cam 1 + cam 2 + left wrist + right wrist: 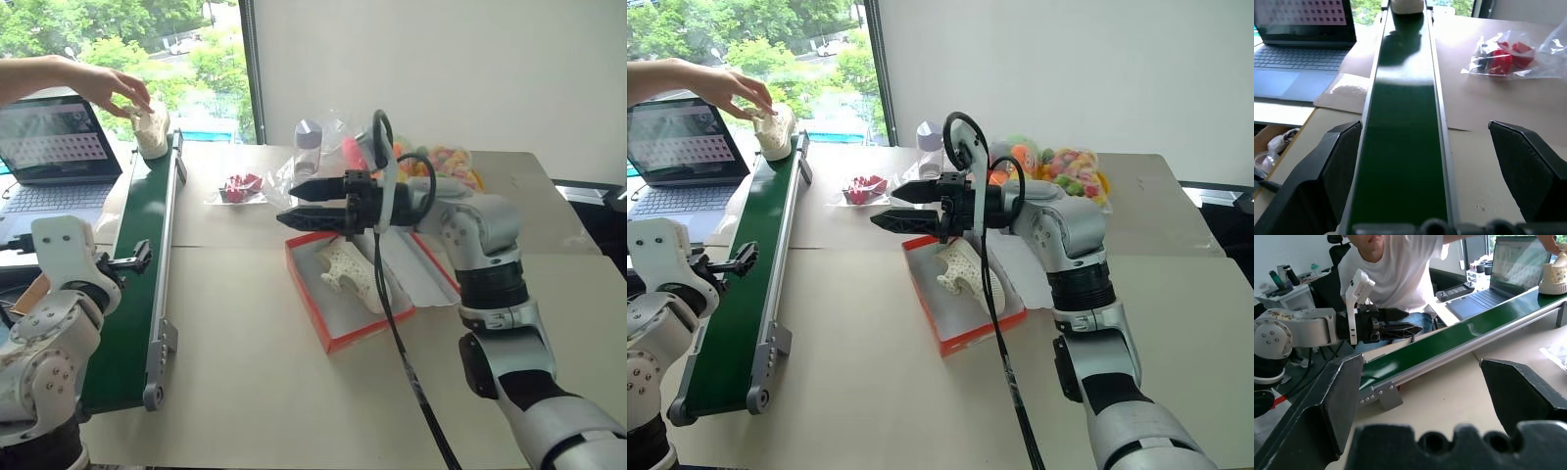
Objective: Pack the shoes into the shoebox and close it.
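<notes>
The red-orange shoebox [338, 339] lies open on the table, its white lid flap [423, 266] folded out to the right. One cream openwork shoe [349, 274] lies inside it. The other shoe [151, 131] stands at the far end of the long green tray [127, 323], with a person's hand [113, 90] on it. My right gripper [286, 205] hovers open and empty above the box's far left corner, pointing left. My left gripper [137, 258] is open over the tray's near half, the belt running between its fingers [1337, 161] toward the far shoe [1407, 5].
A laptop [54, 147] sits left of the tray. A clear bag of red pieces [240, 188], a plastic cup [308, 147] and a bag of colourful items [443, 162] stand behind the box. A person in a white shirt [1400, 269] is on the tray's far side.
</notes>
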Available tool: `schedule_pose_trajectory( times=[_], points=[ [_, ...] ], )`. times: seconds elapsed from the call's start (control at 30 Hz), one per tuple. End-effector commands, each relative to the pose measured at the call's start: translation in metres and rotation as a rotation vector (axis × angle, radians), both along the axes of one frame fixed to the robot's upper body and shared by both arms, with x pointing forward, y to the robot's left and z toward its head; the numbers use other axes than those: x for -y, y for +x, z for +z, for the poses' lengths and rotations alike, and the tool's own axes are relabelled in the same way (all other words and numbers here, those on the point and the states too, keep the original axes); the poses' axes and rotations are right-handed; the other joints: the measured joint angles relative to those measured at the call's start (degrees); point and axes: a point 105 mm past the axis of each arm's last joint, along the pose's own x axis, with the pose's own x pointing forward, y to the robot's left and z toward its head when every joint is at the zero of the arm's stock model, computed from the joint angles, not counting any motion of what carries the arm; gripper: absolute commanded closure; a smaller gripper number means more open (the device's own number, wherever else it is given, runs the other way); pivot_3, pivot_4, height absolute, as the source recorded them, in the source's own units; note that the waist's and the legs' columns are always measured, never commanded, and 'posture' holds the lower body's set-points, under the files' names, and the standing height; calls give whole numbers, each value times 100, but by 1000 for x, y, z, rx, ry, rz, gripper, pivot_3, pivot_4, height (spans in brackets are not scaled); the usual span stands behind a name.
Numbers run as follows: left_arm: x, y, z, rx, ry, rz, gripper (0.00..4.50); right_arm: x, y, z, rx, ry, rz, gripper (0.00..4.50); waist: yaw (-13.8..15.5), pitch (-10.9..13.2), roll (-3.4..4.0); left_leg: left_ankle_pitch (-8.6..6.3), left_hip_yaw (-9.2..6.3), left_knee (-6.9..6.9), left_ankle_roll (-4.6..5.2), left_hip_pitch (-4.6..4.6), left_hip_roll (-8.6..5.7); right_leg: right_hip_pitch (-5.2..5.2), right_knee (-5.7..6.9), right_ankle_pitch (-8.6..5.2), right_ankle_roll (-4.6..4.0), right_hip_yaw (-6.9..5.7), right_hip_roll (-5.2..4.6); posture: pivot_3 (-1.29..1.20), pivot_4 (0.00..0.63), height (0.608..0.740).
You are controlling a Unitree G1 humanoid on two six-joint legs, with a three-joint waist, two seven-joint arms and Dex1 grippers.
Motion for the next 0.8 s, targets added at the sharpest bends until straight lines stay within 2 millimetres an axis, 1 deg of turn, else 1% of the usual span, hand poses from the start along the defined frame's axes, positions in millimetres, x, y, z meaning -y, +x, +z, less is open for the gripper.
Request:
schedule_pose_trajectory(
  times=[0.03, 0.17, 0.2, 0.27, 0.4, 0.5, 0.63, 0.8],
  points=[
    [-8, 0, 10, 65, 18, 52, 72, -8, 7, -4, 106, -22, -31, 0, -5, 0, 0, 0, 1, 0, 0, 0, 0, 0, 0, -7, 10, 0, 1, 0, 150, 740],
    [-5, 8, 6, 68, 1, 47, 72, -10, 5, -19, 132, -83, -18, 0, 3, 0, 0, 0, 1, 0, 0, -4, 0, -1, 0, 0, 8, -3, -1, 0, 150, 740],
    [-4, 10, 6, 70, 0, 44, 72, -10, 5, -21, 137, -89, -19, 0, 4, 0, 0, 0, 1, 0, 0, -4, 0, -1, -1, 8, -6, -4, -2, 0, 150, 740],
    [-3, 15, 6, 71, 3, 34, 72, -11, 5, -23, 143, -95, -26, 0, 1, 0, 0, 0, 1, 0, 0, -6, -1, -1, -2, 9, -8, -4, -3, 0, 150, 740],
    [1, 28, 6, 85, 3, -1, 72, -10, 6, -24, 153, -97, -48, 0, -1, 0, -1, 0, 2, 0, -1, -2, 1, -1, 1, 6, -3, -3, -1, 0, 150, 740],
    [-1, 39, 1, 85, 3, 15, 72, -8, 8, -23, 156, -94, -72, 0, -1, 0, -1, 1, 1, 0, -3, -1, 1, -1, 3, 4, 0, -4, 0, 0, 150, 740],
    [1, 54, -6, 82, -6, 20, 72, -4, 9, -24, 161, -104, -93, 0, -3, 0, -1, 1, 2, 0, -2, -3, 1, -1, 0, 8, -2, -4, -1, 0, 150, 740],
    [-5, 62, -13, 74, -11, 47, 72, 2, 11, -22, 161, -107, -115, 0, -16, 0, -1, 1, 2, 0, -2, -4, 2, -2, -1, 24, 9, -5, -1, 0, 150, 740]
  ],
)
